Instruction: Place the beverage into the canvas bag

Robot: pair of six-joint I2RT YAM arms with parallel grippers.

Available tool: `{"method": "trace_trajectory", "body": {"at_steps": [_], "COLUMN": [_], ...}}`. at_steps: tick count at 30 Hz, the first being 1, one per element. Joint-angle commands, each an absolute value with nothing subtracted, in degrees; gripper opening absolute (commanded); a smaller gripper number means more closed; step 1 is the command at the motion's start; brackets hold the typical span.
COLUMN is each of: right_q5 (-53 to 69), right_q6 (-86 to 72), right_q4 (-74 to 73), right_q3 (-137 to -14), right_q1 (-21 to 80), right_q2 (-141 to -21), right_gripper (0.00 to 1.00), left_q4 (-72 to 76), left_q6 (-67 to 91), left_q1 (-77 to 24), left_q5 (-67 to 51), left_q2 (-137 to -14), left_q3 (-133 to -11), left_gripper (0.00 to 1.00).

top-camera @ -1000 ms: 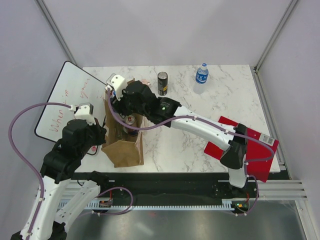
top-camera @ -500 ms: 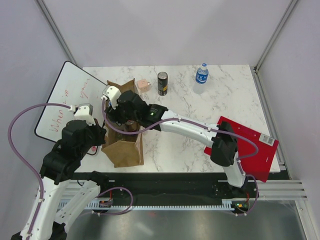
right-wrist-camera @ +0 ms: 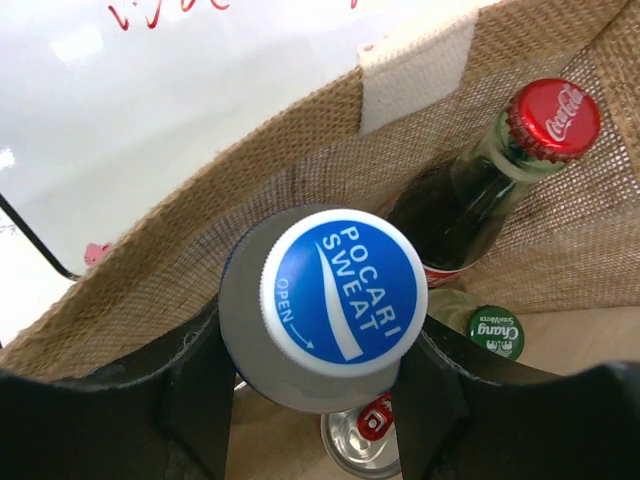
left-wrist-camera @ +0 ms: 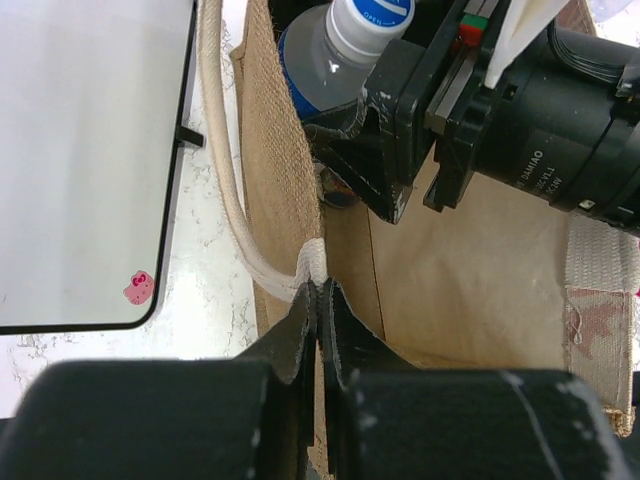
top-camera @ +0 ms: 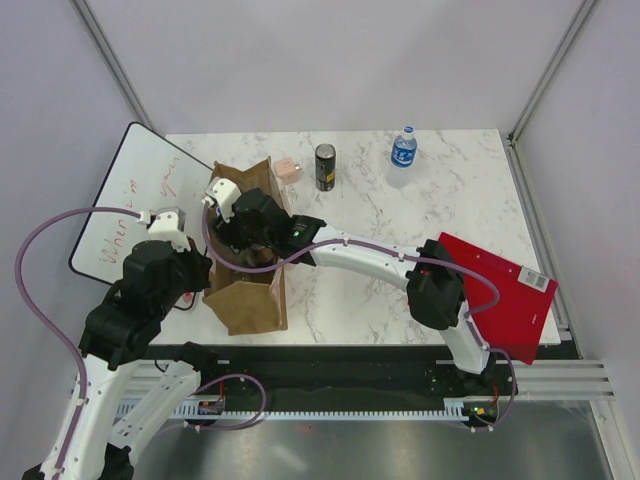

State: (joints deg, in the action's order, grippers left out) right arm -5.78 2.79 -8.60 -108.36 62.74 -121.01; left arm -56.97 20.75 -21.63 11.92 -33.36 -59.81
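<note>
The tan-brown canvas bag (top-camera: 250, 300) stands upright at the table's front left. My right gripper (top-camera: 245, 235) reaches down into its open mouth. In the right wrist view it (right-wrist-camera: 315, 370) is shut on a Pocari Sweat bottle (right-wrist-camera: 335, 290) with a blue cap, held inside the bag's woven walls (right-wrist-camera: 200, 270). My left gripper (top-camera: 205, 268) is shut on the bag's left rim beside the white handle strap (left-wrist-camera: 225, 190), fingertips pinched together (left-wrist-camera: 320, 290). The bottle (left-wrist-camera: 340, 50) and the right gripper's black body (left-wrist-camera: 520, 120) show over the bag in the left wrist view.
Inside the bag are a Coca-Cola bottle (right-wrist-camera: 545, 125), a green Chang cap (right-wrist-camera: 497, 332) and a can top (right-wrist-camera: 365, 440). On the table stand a black can (top-camera: 325, 167), a water bottle (top-camera: 403, 150) and a pink object (top-camera: 289, 170). A whiteboard (top-camera: 130, 200) lies left, a red book (top-camera: 500, 295) right.
My right gripper has moved forward and down from over the bag's far edge into its mouth, with the bottle in it. The left arm has stayed holding the bag's rim.
</note>
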Motion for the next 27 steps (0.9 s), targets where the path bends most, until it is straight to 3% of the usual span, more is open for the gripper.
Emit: {"method": "trace_trajectory", "body": {"at_steps": [1, 5, 14, 20, 27], "right_q5": [-6.4, -6.3, -19.5, -12.6, -19.6], "right_q6": [2.9, 3.2, 4.3, 4.8, 6.1], "right_q4": [-1.1, 2.0, 7.6, 1.0, -3.9], "right_q3": [-108.0, -106.8, -105.6, -105.7, -103.7], "right_q1": [62.5, 62.6, 61.9, 62.7, 64.2], "right_q2": [-121.9, -121.2, -119.4, -118.1, -115.4], "right_gripper": [0.02, 0.0, 0.0, 0.0, 0.0], "left_q4": [-55.4, -55.5, -55.5, -55.7, -55.5], "left_q6": [21.3, 21.3, 21.5, 21.2, 21.5], "left_q1": [-21.7, -21.7, -21.7, -21.7, -21.7], "left_q5": [11.0, 11.1, 11.1, 11.7, 11.9], "left_q2": [-32.4, -32.3, -32.3, -32.0, -32.3], "left_q3": [-60.7, -60.7, -60.5, -60.4, -60.2], "left_gripper": [0.02, 0.02, 0.02, 0.02, 0.02]}}
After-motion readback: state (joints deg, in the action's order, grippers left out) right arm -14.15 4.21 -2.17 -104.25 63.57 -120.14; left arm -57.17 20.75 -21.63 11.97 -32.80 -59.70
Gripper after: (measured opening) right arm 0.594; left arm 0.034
